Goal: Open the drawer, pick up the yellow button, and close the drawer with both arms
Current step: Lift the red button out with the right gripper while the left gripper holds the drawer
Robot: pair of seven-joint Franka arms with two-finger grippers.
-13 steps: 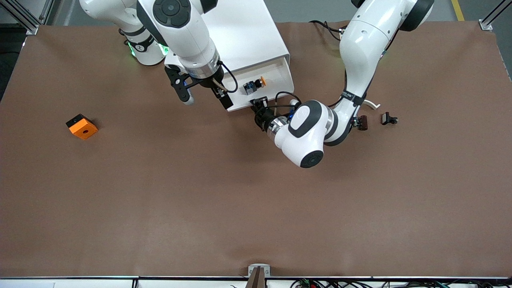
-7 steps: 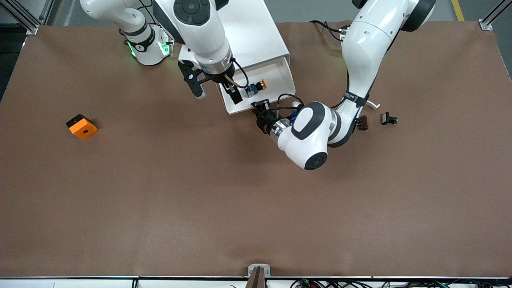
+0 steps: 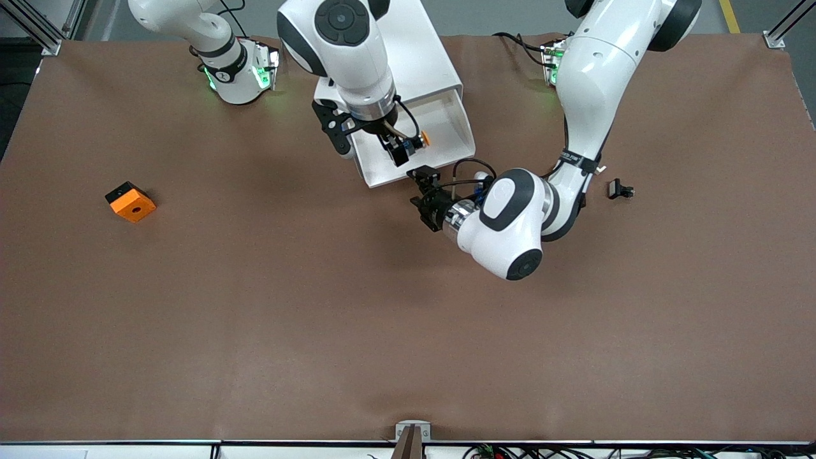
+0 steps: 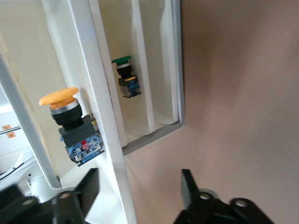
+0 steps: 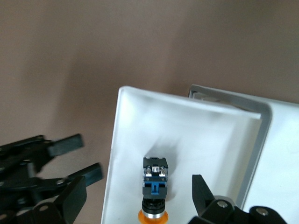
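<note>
Only 2 tiny unreadable labels; right gripper [image 3: 373, 143] jaws apart over button [image 3: 414, 141]; left gripper [image 3: 426, 191] jaws apart.

Robotics lab or test bench. Two white robot arms [image 3: 593, 95] mounted along edge of wide brown-covered worktop [image 3: 319, 319]. Aluminium frame posts [image 3: 781, 29] at corners, grey floor with yellow line, loose cables [image 3: 510, 451] along worktop edge nearest front camera. Green status lights on arm bases.

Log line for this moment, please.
drawer: open | button: in drawer | right gripper: open over button | left gripper: open at drawer front
</note>
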